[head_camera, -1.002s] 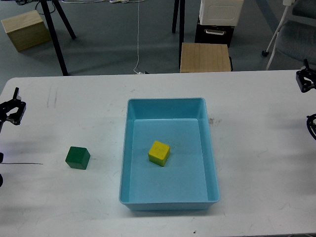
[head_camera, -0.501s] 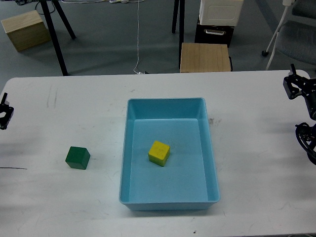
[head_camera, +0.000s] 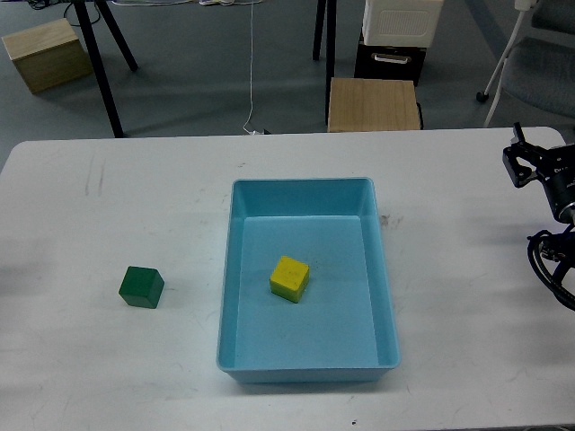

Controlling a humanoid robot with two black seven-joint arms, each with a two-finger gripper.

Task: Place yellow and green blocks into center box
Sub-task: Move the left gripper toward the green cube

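Right gripper [head_camera: 518, 162] at far right table edge, holding nothing, too dark to tell if open. Left arm out of view. Yellow block [head_camera: 289, 277] sits in center box [head_camera: 305, 185]. Green block [head_camera: 141, 286] left of box, on table; you'd want left arm for it next.

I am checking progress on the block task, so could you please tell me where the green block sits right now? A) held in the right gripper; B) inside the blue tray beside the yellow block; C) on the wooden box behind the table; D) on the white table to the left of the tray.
D: the green block rests on the table, apart from the tray; only the yellow block lies inside.
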